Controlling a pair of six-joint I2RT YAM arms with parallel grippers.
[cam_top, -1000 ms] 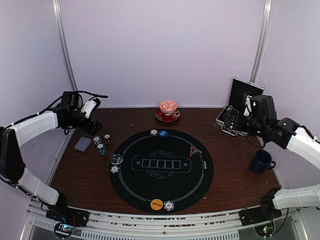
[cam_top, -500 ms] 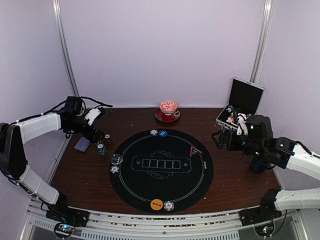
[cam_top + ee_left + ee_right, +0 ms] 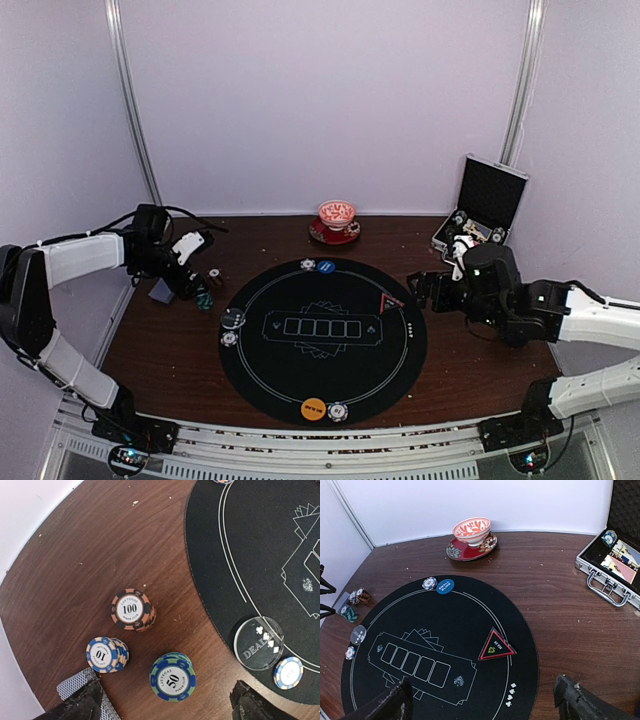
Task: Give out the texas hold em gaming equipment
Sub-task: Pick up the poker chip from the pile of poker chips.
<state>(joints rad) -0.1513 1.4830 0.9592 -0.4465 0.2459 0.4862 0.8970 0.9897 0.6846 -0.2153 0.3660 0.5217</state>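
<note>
Dark wooden tabletop (image 3: 60, 570) beside the round black mat (image 3: 270, 530) carries three chip piles, the 100 stack (image 3: 132, 610), the 10 stack (image 3: 104, 654) and the 50 stack (image 3: 172, 679), under the left gripper (image 3: 166, 700), whose jaws stand wide apart and empty. A clear dealer disc (image 3: 258, 642) lies just inside the mat's edge nearby. The right gripper (image 3: 482, 695) hovers over the mat, jaws likewise apart.

Left gripper (image 3: 190, 272): down from its raised position at the left table edge, and in toward the mat (image 3: 400, 372). It now hangs low over the three chip stacks (image 3: 132, 610), jaws wide, hiding part of them in the top view.

Right gripper (image 3: 420, 290): swung off the open case (image 3: 480, 210) and forward-left to the mat's right rim, jaws wide.

Blue mug now hidden behind the right arm.
</note>
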